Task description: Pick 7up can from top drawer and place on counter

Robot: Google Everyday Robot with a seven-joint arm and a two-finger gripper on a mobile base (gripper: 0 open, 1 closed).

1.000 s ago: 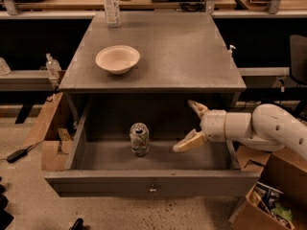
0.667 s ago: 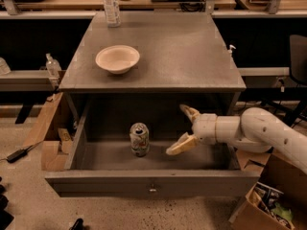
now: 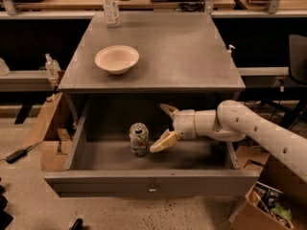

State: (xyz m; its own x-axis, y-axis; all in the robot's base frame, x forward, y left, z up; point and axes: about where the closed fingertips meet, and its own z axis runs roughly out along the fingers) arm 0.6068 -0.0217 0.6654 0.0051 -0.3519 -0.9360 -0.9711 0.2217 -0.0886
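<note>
The 7up can (image 3: pixel 139 139) stands upright inside the pulled-out top drawer (image 3: pixel 120 182), left of centre, with the claw (image 3: pixel 159 128) spread wide just to its right, lower finger nearly touching it, beneath the grey tabletop (image 3: pixel 182 47) carrying a beige bowl (image 3: pixel 117 59) and a clear bottle (image 3: pixel 110 5).

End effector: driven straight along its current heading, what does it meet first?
Probably the 7up can, upright on the top drawer floor. The end effector is inside the drawer, open, pointing at it, a small gap between. Depth alignment is unclear.
</note>
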